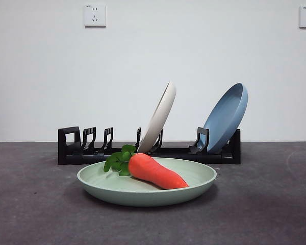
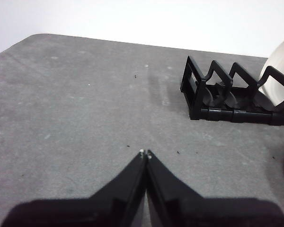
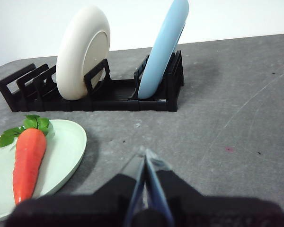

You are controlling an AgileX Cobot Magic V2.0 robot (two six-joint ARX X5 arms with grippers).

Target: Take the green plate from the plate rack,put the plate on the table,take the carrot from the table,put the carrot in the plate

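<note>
The green plate (image 1: 194,178) lies flat on the table (image 1: 35,204) in front of the plate rack (image 1: 71,148). The carrot (image 1: 155,172) rests inside it, leaves toward the rack. The right wrist view shows the same plate (image 3: 66,146) and carrot (image 3: 28,161) off to one side of my right gripper (image 3: 145,153), which is shut, empty and above bare table. My left gripper (image 2: 145,153) is shut and empty too, hovering over the table (image 2: 75,109) near the rack's loop end (image 2: 199,94). Neither arm appears in the front view.
A cream-white plate (image 1: 159,117) and a blue plate (image 1: 227,116) stand tilted in the rack's slots. The same two plates, the cream-white plate (image 3: 83,52) and the blue plate (image 3: 163,47), stand in the rack (image 3: 109,92) in the right wrist view. A white wall with two sockets is behind.
</note>
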